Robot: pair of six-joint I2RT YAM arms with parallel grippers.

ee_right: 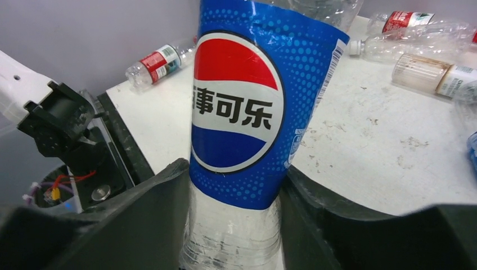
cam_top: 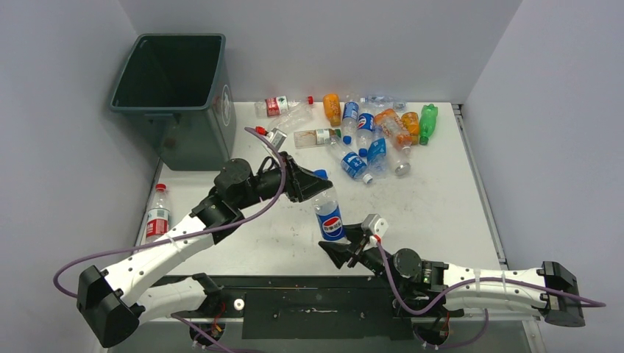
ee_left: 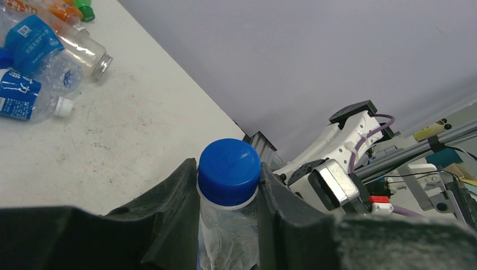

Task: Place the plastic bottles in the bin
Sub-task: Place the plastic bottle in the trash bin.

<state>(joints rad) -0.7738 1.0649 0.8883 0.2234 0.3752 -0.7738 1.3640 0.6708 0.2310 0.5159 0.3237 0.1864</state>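
A clear plastic bottle (cam_top: 329, 213) with a blue cap and a blue Pepsi label hangs over the table's front middle, with a gripper at each end. My left gripper (cam_top: 318, 184) is shut on its neck, just under the cap (ee_left: 228, 169). My right gripper (cam_top: 346, 246) is opening around the clear base below the label (ee_right: 242, 112). Several more plastic bottles (cam_top: 368, 132), clear, orange and green, lie in a heap at the back of the table. The dark green-grey bin (cam_top: 191, 140) stands at the back left, its inside dark.
One red-labelled bottle (cam_top: 157, 213) lies alone at the table's left edge. Another red-labelled bottle (cam_top: 283, 105) lies just right of the bin. Walls close in the table on the left, back and right.
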